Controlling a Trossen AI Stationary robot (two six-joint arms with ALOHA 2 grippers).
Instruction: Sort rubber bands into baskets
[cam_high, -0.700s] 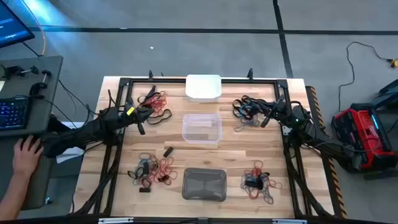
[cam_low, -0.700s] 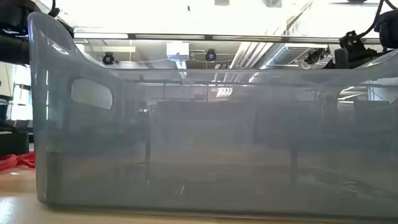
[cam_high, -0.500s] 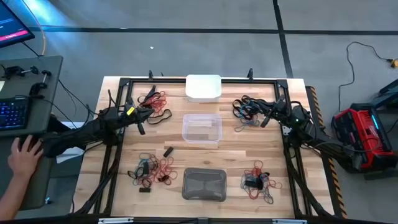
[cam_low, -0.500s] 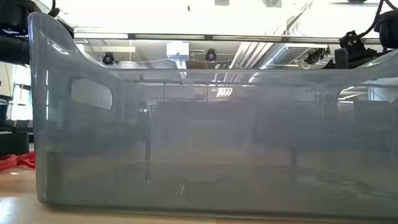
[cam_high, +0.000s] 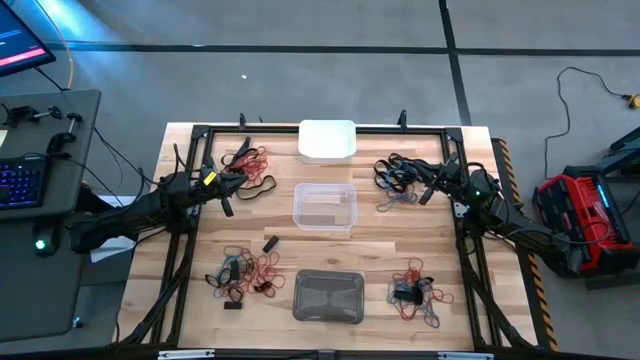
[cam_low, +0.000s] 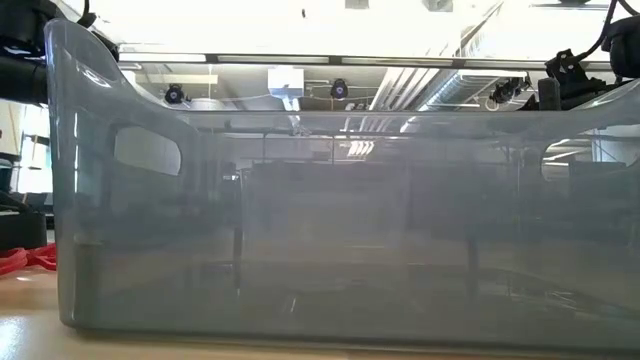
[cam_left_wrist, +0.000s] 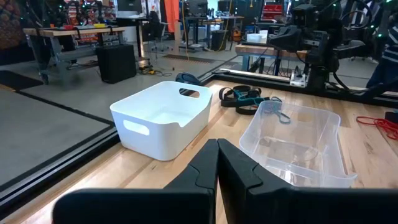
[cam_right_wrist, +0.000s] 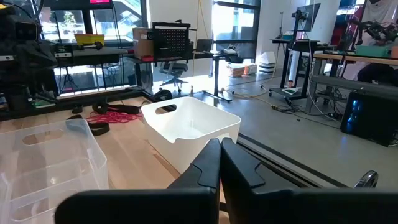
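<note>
- Over by the table's (cam_high: 370, 255) left edge, the left gripper (cam_high: 229, 193) sits well above the table with its fingers pressed together, nothing in them; its arm stretches in flat from the left side.
- Just past its tip there's a red and black heap of rubber bands (cam_high: 248, 166) near the far-left corner.
- By the right edge the right gripper (cam_high: 423, 186) is pinched closed and empty too, arm held level well above the table and reaching in from the right, its tip right at a dark and teal tangle of bands (cam_high: 395, 175).
- Between the two arms: white basket (cam_high: 327, 140) at the far edge, clear basket (cam_high: 324, 206) mid-table, grey basket (cam_high: 329, 296) at the near edge.
- Two more piles of bands sit on either side of the grey basket, mostly red one (cam_high: 248, 275) on the left, mixed one (cam_high: 415, 291) on the right.
</note>
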